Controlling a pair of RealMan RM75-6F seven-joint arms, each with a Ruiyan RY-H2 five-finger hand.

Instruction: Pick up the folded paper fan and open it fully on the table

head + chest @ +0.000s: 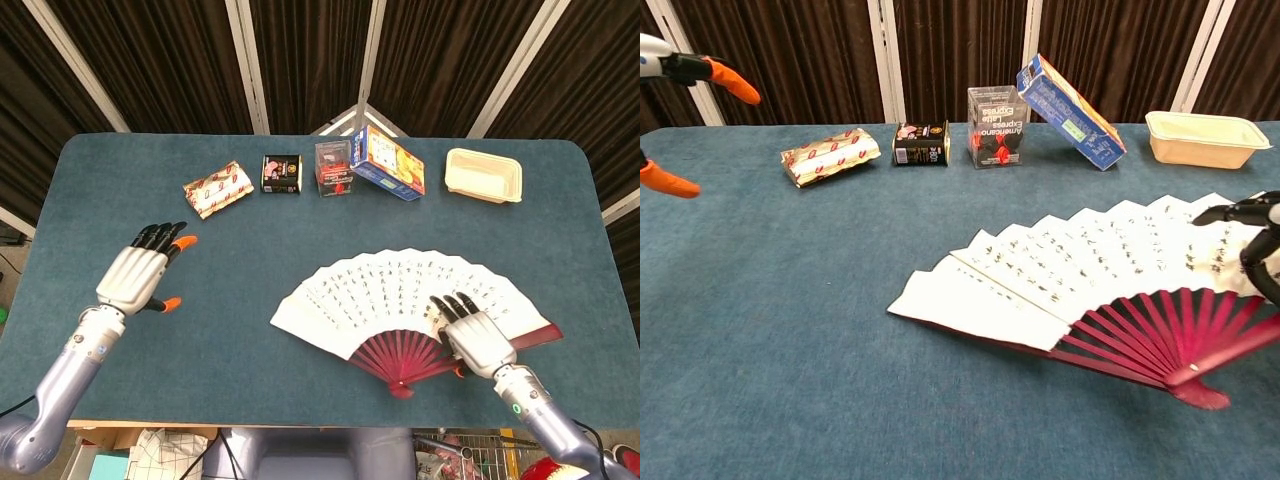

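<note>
The paper fan is spread wide, white lettered leaf toward the far side and red ribs toward the table's near edge at the right. My right hand lies over its right part, fingers flat on the leaf and thumb by the ribs, holding the fan. In the chest view the fan is low over the cloth, with the right hand at the frame's edge. My left hand hovers open at the left, well apart from the fan; the chest view shows only the orange-tipped fingers of the left hand.
Along the far side stand a striped snack packet, a black box, a clear box, a leaning blue and yellow carton and a cream tray. The blue table ends just in front of the fan's pivot.
</note>
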